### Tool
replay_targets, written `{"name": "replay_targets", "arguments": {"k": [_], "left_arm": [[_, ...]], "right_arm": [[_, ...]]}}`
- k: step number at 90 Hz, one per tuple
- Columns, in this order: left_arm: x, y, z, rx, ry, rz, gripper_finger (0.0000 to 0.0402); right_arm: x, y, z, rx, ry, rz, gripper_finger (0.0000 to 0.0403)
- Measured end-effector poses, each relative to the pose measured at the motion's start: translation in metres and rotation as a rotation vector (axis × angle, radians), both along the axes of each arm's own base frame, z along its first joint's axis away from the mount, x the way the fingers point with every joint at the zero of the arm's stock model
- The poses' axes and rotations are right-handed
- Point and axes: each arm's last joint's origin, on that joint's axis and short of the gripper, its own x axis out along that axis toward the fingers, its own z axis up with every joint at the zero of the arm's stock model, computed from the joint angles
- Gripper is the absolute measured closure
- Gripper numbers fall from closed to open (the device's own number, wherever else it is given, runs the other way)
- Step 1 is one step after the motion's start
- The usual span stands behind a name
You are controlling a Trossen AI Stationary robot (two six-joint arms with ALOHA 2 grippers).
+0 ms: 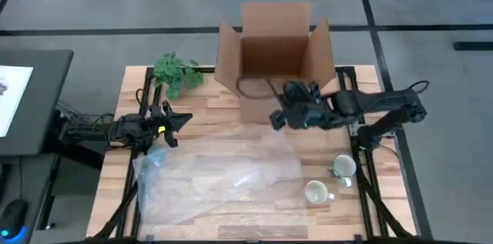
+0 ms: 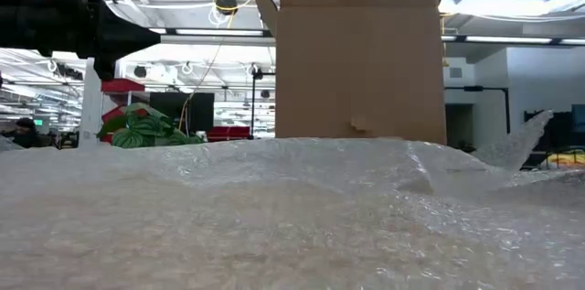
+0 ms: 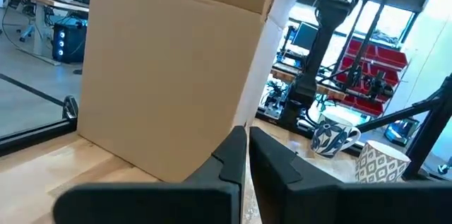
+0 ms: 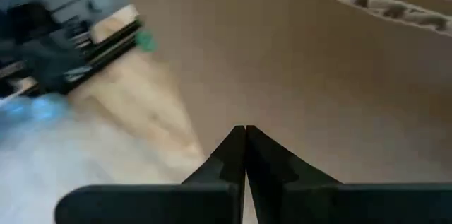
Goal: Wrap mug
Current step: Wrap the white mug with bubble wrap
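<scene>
My left pincer (image 1: 171,118) at nine o'clock and right pincer (image 1: 277,118) both sit pinched together, empty. The patterned mug (image 1: 315,192) at five o'clock looks rigid, breakable, slick; I'd grip its rim. The bubble wrap (image 1: 216,175) is floppy.

Bubble wrap (image 2: 292,217) hides both mugs in the low view, where the cardboard box (image 2: 361,52) is cropped above.
</scene>
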Motion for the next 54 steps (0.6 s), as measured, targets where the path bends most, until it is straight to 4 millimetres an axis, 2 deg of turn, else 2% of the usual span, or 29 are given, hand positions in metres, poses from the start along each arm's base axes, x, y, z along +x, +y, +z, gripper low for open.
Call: {"name": "replay_targets", "arguments": {"k": [13,25,33,44,54], "left_arm": [[0.000,0.000,0.000,0.000,0.001,0.000,0.0402],[0.000,0.000,-0.001,0.000,0.008,0.000,0.0402],[0.000,0.000,-0.001,0.000,0.009,0.000,0.0402],[0.000,0.000,-0.001,0.001,0.009,0.000,0.0402],[0.000,0.000,-0.001,-0.001,0.008,0.000,0.0402]], "right_arm": [[0.009,-0.027,-0.011,0.037,0.057,-0.060,0.0403],[0.021,-0.039,-0.027,0.054,0.143,-0.068,0.0403],[0.025,-0.044,-0.029,0.072,0.143,-0.053,0.0403],[0.022,-0.038,-0.019,0.076,0.076,-0.021,0.0403],[0.007,-0.020,0.002,0.074,-0.014,0.051,0.0403]]}}
